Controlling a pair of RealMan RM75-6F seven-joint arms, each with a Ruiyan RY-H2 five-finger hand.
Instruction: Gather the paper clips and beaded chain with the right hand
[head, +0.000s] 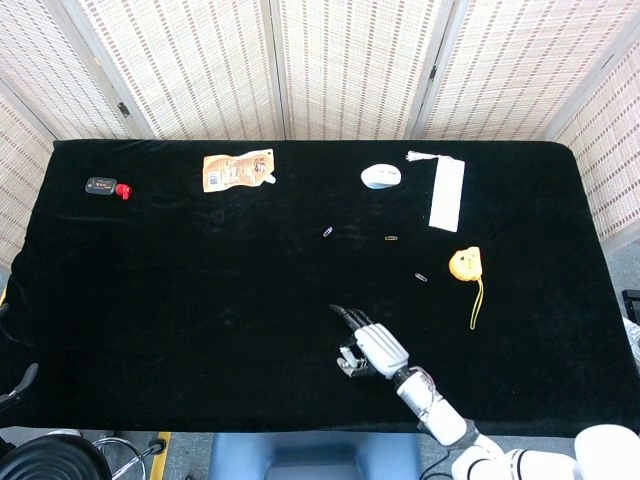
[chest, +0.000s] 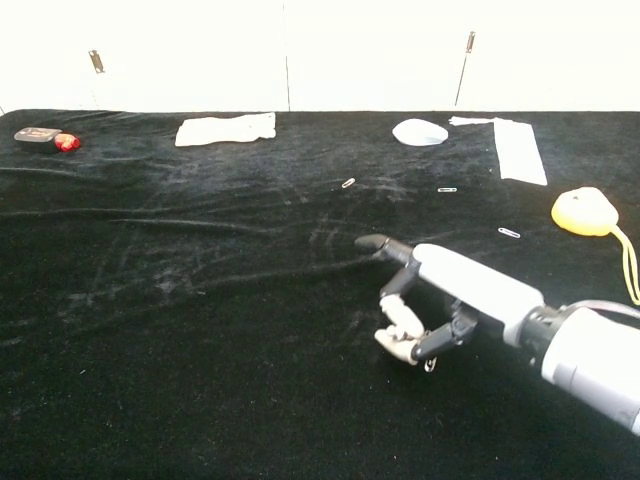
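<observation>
My right hand (chest: 430, 305) (head: 368, 348) hovers low over the black cloth near the table's front edge, several fingers stretched forward and the thumb and another finger curled down. A small paper clip (chest: 430, 366) peeks out just under those curled fingertips; whether it is pinched or only touched is unclear. Three more paper clips lie farther back: a purple one (head: 327, 231) (chest: 348, 183), a yellow one (head: 391, 238) (chest: 447, 189) and a pale one (head: 421, 276) (chest: 509, 232). At the right, a thin yellow chain (head: 475, 303) (chest: 630, 262) trails from a yellow round object (head: 464, 263).
Along the back lie an orange pouch (head: 238, 170), a white rounded object (head: 381, 176), a white strip (head: 446, 193) and a small black and red item (head: 107, 187). A dark curved part (head: 17, 384) shows off the table's left front corner.
</observation>
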